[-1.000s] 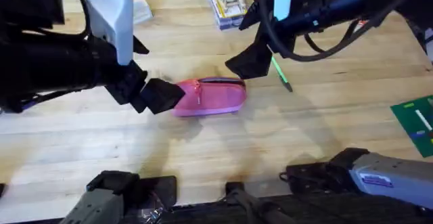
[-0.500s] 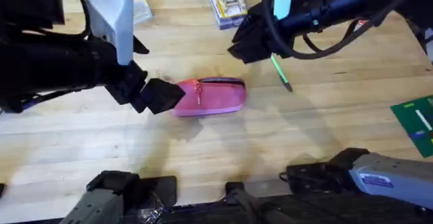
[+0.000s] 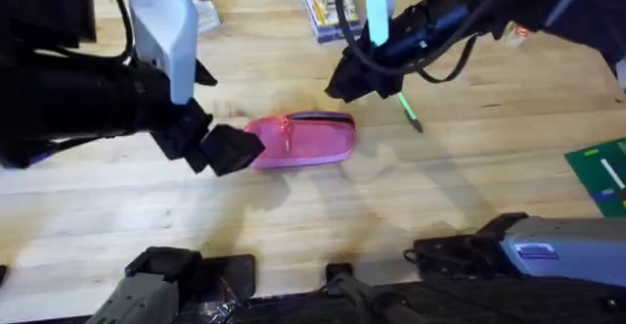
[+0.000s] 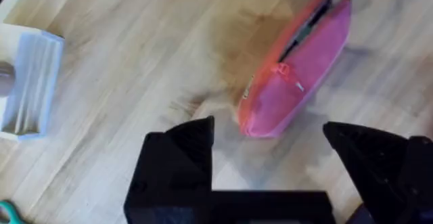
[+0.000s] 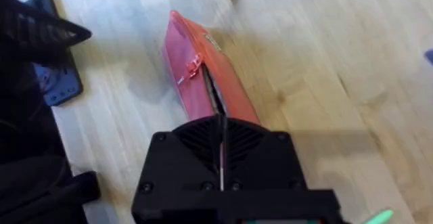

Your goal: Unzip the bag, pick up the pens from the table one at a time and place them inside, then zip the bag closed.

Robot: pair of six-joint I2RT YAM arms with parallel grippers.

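Mid-table, nearer the far edge than the near: soft pink-red fabric pouch [image 3: 301, 140], elongated, rounded ends, lying flat on pale butcher-block table [image 3: 323, 216]. Zipper looks part open along far half, dark slit showing; pull sits abt a third along from left end. Thin bright green stick pen [image 3: 407, 109] w/ dark tip lies just right of pouch, toward far edge.

Handling, est.: pouch limp, light, will slide and fold if tugged; pin one end, draw the pull. Pen light, stiff, may roll; pinch mid-shaft.

L claw [image 4: 276, 158]: fingers wide apart, empty, just short of pouch's left end, not touching. R claw [image 5: 222, 155]: fingers together, holding nothing, above pouch's far-right end.
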